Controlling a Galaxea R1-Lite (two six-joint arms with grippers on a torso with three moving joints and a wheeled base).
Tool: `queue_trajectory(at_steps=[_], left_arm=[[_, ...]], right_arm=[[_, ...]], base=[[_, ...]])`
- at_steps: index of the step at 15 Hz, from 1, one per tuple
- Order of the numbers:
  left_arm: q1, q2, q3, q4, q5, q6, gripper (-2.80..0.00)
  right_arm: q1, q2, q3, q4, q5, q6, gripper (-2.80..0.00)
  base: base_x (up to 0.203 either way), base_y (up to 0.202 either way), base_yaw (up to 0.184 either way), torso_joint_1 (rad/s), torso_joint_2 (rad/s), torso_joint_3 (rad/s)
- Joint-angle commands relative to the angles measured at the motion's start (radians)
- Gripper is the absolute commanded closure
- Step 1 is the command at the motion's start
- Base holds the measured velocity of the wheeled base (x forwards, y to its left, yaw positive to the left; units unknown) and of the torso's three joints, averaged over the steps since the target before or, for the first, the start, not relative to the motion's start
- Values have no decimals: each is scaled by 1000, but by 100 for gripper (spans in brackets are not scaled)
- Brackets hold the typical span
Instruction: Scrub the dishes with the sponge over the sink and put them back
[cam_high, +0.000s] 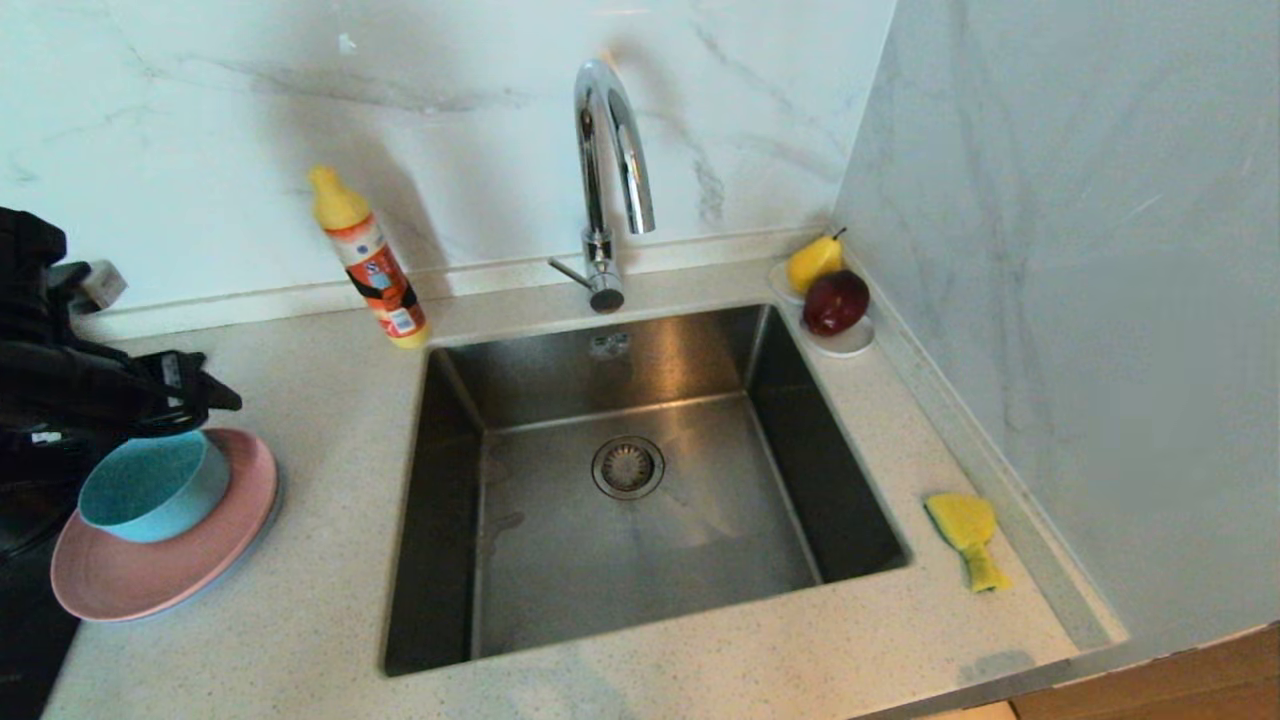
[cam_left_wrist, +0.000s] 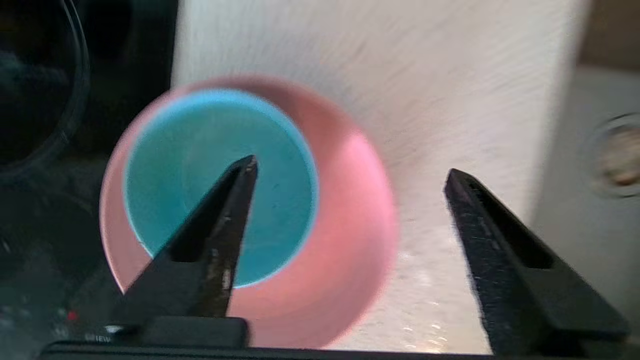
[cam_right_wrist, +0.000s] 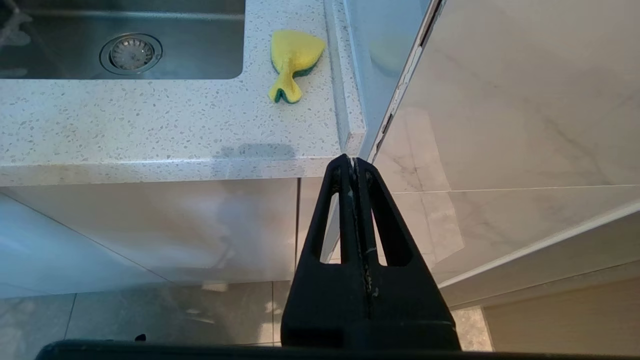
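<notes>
Looking down at the counter (cam_high: 330, 560), we see the teal bowl (cam_high: 152, 487) sitting upright on the pink plate (cam_high: 165, 560), to the left of the sink (cam_high: 640, 480). Under the pink plate's right rim a thin bluish-grey edge shows; we cannot tell from it alone whether that is the light-blue plate. Our left gripper (cam_left_wrist: 350, 172) hangs above this stack with its 2 black fingers (cam_left_wrist: 225, 220) spread wide and nothing between them. In the left wrist view one finger lies over the bowl's mouth and the other over bare counter beyond the plate's rim. From the head view the gripper sits just behind the bowl's far rim, and we cannot tell whether it touches it.

Our right gripper (cam_right_wrist: 354, 161) is parked low, below and in front of the counter's edge, its fingers pressed together and holding nothing.

We find the sponge (cam_high: 968, 538) lying crumpled on the counter to the right of the sink, near the side wall, yellow face up with its green layer showing at the edges. The basin holds no dishes, only its round strainer drain (cam_high: 627, 467), with the curved tap (cam_high: 610, 180) behind it. An orange bottle (cam_high: 372, 262) with a yellow cap leans at the back left, and a pear (cam_high: 813, 262) and a red apple (cam_high: 836, 300) rest on a white saucer (cam_high: 850, 343) at the back right corner.
</notes>
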Motion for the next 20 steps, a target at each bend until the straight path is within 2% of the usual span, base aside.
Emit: queue_trajectory(at_steps=[1, 2, 5, 8, 11, 14, 17, 19, 20], left_arm=[[1, -108, -21, 1, -39, 6, 0], [1, -145, -25, 0, -73, 10, 0], [0, -246, 3, -28, -254, 31, 0], [-43, -319, 92, -212, -296, 59, 0], [-91, -433, 247, -355, -362, 66, 0], [-108, -609, 388, -378, -453, 102, 0], [-110, -834, 531, -376, -555, 113, 0], [-109, -960, 618, -365, -582, 112, 0], [-109, -1014, 651, -346, -566, 110, 0]], right_arm=[[0, -2, 0, 0, 0, -1, 0], [0, -2, 0, 0, 0, -1, 0], [0, -2, 0, 0, 0, -1, 0], [0, -2, 0, 0, 0, -1, 0], [0, -2, 0, 0, 0, -1, 0], [0, -2, 1, 0, 0, -1, 0], [0, -2, 0, 0, 0, -1, 0], [0, -2, 0, 0, 0, -1, 0], [0, -2, 0, 0, 0, -1, 0]], base=[[0, 0, 0, 0, 0, 0], [0, 0, 0, 0, 0, 0], [0, 0, 0, 0, 0, 0], [0, 0, 0, 0, 0, 0], [0, 0, 0, 0, 0, 0], [0, 0, 0, 0, 0, 0], [0, 0, 0, 0, 0, 0], [0, 0, 0, 0, 0, 0], [0, 0, 0, 0, 0, 0]])
